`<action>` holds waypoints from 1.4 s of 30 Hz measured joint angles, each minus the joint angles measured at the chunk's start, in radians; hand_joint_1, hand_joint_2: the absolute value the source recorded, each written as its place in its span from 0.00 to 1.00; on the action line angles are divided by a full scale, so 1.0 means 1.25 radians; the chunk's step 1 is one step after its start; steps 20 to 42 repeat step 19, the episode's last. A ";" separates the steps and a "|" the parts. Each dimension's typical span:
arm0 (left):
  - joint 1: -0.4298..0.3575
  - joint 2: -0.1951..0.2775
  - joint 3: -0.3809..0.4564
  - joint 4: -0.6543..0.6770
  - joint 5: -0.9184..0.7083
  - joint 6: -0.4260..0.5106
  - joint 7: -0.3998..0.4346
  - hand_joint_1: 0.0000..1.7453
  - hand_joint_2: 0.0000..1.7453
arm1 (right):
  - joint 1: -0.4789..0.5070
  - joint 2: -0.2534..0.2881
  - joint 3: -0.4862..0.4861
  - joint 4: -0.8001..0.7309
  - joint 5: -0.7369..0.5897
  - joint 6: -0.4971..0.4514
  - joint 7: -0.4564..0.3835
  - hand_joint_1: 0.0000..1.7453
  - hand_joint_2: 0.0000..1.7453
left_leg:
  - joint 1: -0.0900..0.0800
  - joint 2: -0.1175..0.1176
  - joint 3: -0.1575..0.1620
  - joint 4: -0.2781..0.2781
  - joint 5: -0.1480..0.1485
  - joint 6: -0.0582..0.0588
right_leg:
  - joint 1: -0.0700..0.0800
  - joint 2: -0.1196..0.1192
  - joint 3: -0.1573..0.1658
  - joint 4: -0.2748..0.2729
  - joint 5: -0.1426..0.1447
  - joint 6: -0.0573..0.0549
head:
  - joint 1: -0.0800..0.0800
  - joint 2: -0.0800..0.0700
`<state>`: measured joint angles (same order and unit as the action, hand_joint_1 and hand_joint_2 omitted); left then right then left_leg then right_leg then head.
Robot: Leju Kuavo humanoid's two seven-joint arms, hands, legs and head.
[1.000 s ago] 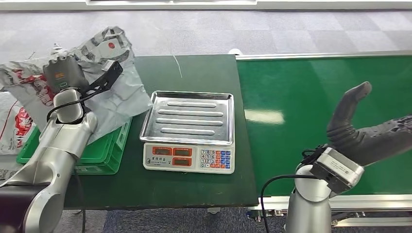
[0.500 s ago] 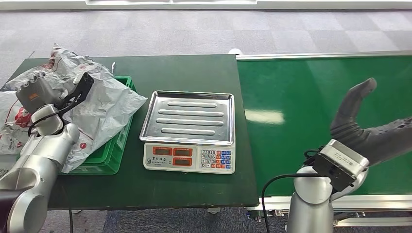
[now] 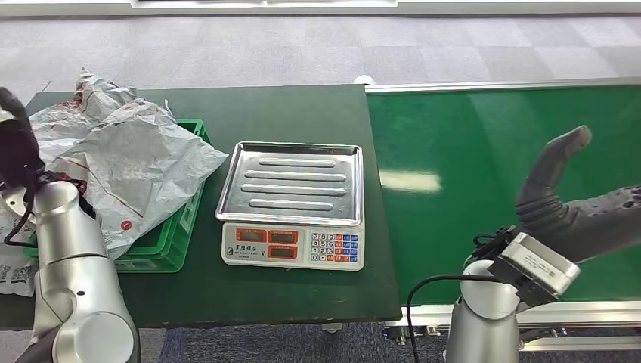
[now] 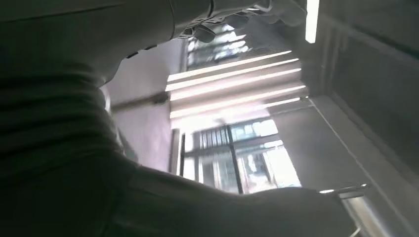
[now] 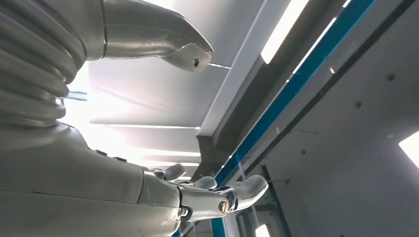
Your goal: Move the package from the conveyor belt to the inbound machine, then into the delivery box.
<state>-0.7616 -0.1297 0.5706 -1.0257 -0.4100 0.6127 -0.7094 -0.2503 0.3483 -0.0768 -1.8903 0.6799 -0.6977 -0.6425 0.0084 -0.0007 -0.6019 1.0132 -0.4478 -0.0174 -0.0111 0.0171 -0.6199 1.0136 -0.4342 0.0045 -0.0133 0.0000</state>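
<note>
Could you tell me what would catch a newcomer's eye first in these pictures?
Probably the crumpled grey package draped over the green delivery box at the table's left end. Next, the scale with its bare steel tray in the middle, and the right hand, open and palm up, over the bright green conveyor belt.

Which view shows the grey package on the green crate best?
The head view. There the crumpled grey package lies draped over the green crate at the table's left end, beside the scale. Both wrist views point up at ceiling and lights behind each hand, so they show nothing of the package.
</note>
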 joint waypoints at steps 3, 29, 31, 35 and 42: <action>0.078 -0.038 -0.119 -0.151 0.213 -0.126 0.023 0.00 1.00 | 0.000 0.000 -0.001 0.000 -0.012 0.000 -0.014 0.00 1.00 | 0.000 -0.003 -0.001 0.000 0.000 0.000 | 0.000 -0.003 0.001 0.000 0.000 0.001 | 0.000 0.000; 0.303 -0.107 -0.589 -0.436 0.169 -0.217 0.065 0.00 1.00 | 0.014 -0.005 0.178 0.034 -0.318 0.002 -0.044 0.00 1.00 | -0.002 -0.004 -0.002 0.000 -0.001 0.002 | -0.002 -0.005 0.001 0.000 -0.002 0.003 | 0.000 0.000; 0.303 -0.107 -0.589 -0.436 0.169 -0.217 0.065 0.00 1.00 | 0.014 -0.005 0.178 0.034 -0.318 0.002 -0.044 0.00 1.00 | -0.002 -0.004 -0.002 0.000 -0.001 0.002 | -0.002 -0.005 0.001 0.000 -0.002 0.003 | 0.000 0.000; 0.303 -0.107 -0.589 -0.436 0.169 -0.217 0.065 0.00 1.00 | 0.014 -0.005 0.178 0.034 -0.318 0.002 -0.044 0.00 1.00 | -0.002 -0.004 -0.002 0.000 -0.001 0.002 | -0.002 -0.005 0.001 0.000 -0.002 0.003 | 0.000 0.000; 0.303 -0.107 -0.589 -0.436 0.169 -0.217 0.065 0.00 1.00 | 0.014 -0.005 0.178 0.034 -0.318 0.002 -0.044 0.00 1.00 | -0.002 -0.004 -0.002 0.000 -0.001 0.002 | -0.002 -0.005 0.001 0.000 -0.002 0.003 | 0.000 0.000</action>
